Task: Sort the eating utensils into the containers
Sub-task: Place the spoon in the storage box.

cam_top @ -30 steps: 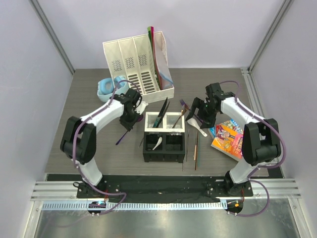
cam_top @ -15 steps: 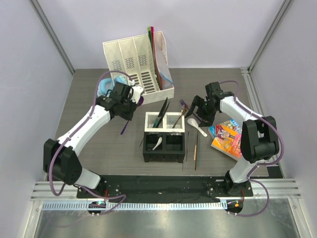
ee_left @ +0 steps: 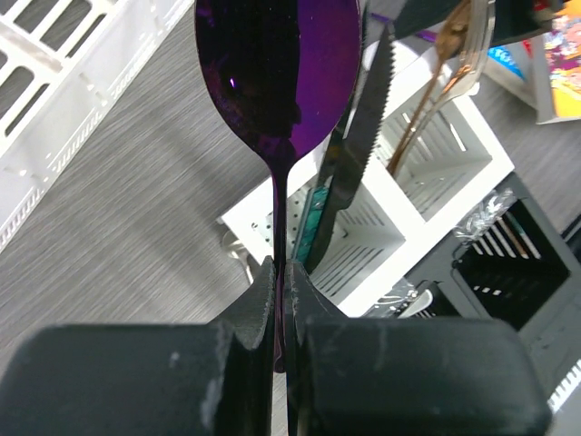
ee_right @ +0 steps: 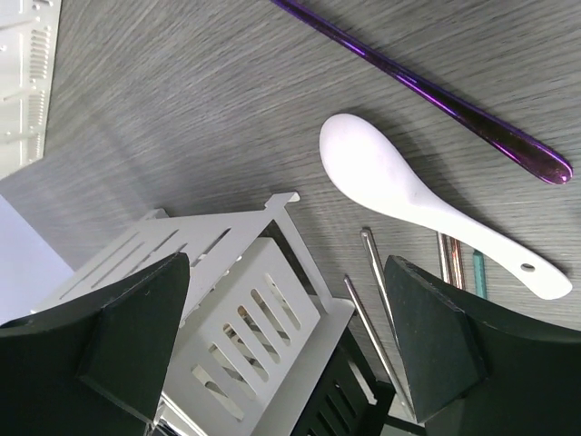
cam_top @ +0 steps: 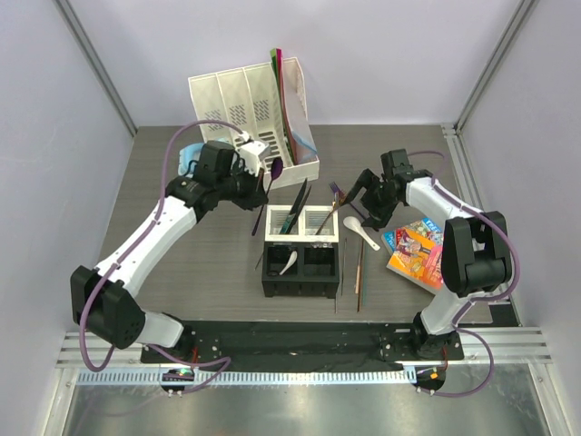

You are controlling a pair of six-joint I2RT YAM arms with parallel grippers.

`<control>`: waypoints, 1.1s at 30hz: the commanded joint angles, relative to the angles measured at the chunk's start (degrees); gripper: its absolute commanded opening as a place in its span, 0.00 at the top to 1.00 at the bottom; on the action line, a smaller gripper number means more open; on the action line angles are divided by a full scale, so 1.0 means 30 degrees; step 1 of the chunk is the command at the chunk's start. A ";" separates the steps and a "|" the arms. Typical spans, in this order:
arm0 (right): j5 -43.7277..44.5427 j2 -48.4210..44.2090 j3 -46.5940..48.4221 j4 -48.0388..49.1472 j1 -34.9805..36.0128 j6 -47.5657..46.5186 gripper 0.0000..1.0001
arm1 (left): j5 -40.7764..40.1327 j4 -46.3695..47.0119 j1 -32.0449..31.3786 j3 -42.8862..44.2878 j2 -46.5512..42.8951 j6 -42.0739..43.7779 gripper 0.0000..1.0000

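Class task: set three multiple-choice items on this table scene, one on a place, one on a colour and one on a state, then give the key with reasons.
1. The loose white soup spoon lies:
A in a white cell
B on the table beside the caddy
C on the book

2. The clamped spoon in the left fingers is:
A purple
B white
C black

3. The right fingers are:
A shut on a chopstick
B open, holding nothing
C shut on the soup spoon

Key:
1 B, bare tabletop shows all round the soup spoon.
2 A, its bowl shines purple in the left wrist view.
3 B, both fingers stand wide apart, with the soup spoon lying on the table below the gap.
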 commanded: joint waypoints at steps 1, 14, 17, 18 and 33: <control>-0.0490 -0.0081 -0.0317 0.1065 -0.0103 0.1080 0.06 | 0.1364 0.1420 -0.0057 0.1397 -0.0581 -0.0045 1.00; -0.0520 0.0212 0.0035 0.1593 -0.0425 0.1344 0.06 | 0.3356 0.2767 -0.0407 0.3332 0.1353 -0.1333 1.00; -0.0578 0.0183 -0.0053 0.1797 -0.0630 0.1490 0.06 | 0.3531 0.2856 -0.0759 0.3303 0.1587 -0.1393 1.00; -0.0578 0.0183 -0.0053 0.1827 -0.0688 0.1491 0.06 | 0.3648 0.2856 -0.0818 0.3303 0.1617 -0.1451 1.00; -0.0812 -0.0315 -0.1049 0.1740 -0.0894 0.1286 0.06 | 0.6520 0.1157 -0.1580 0.0845 -0.0607 -0.1891 1.00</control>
